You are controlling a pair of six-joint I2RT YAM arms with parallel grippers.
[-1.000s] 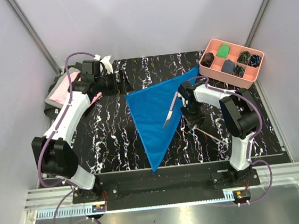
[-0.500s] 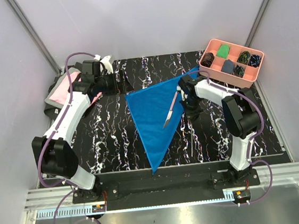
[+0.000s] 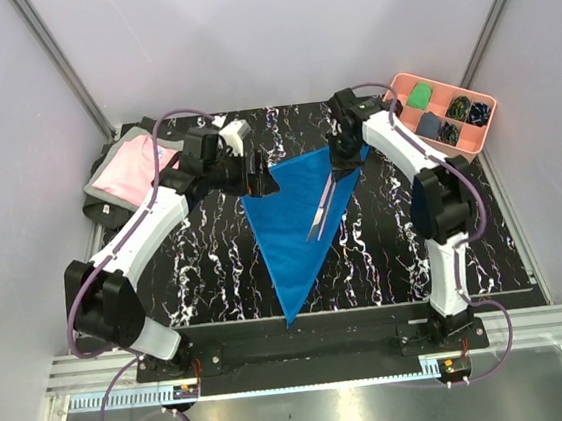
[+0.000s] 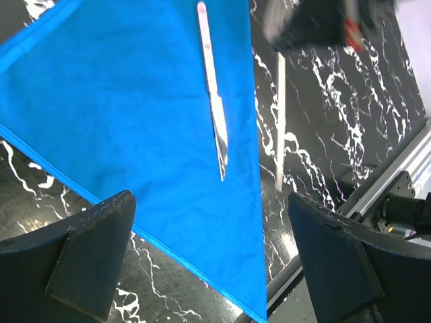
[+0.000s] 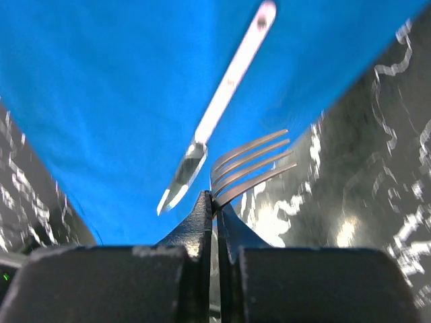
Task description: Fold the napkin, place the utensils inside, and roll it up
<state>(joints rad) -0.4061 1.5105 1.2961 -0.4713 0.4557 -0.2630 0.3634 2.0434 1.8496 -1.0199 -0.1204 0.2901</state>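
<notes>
**Napkin** (image 3: 289, 240): royal-blue satin, already folded to a triangle. It lies flat at the middle of the counter (image 3: 207, 269), with its long point toward the near edge and its short side facing the far edge. The fold appears finished, which leaves a broad face for the cutlery.

**Knife** (image 4: 214, 101): lies free on the napkin near its right edge, blade toward the near edge. Nothing touches it. It runs roughly along that right edge, probably so the roll can close over it.

**Fork** (image 5: 252, 165): pinched at the neck, tines out past the fingertips and just beside the knife's handle end. It hovers about where the napkin's right edge meets the bare counter. Whether it touches the cloth cannot be told.

**Right pincer** (image 3: 340, 154): clamped shut on the fork, reaching in above the napkin's far-right corner. It is judged to be bringing the fork alongside the knife. The risk is releasing too far right, off the cloth.

**Left pincer** (image 3: 261, 179): jaws spread wide and holding nothing, hovering at the napkin's far-left corner. It is likely placed to pin or lift that corner for rolling.

**Other stock:** a pink tray (image 3: 475, 145) of small bundles at the far-right corner, and a pink shirt (image 3: 131, 171) at the far-left corner. Both are well apart from the work.
</notes>
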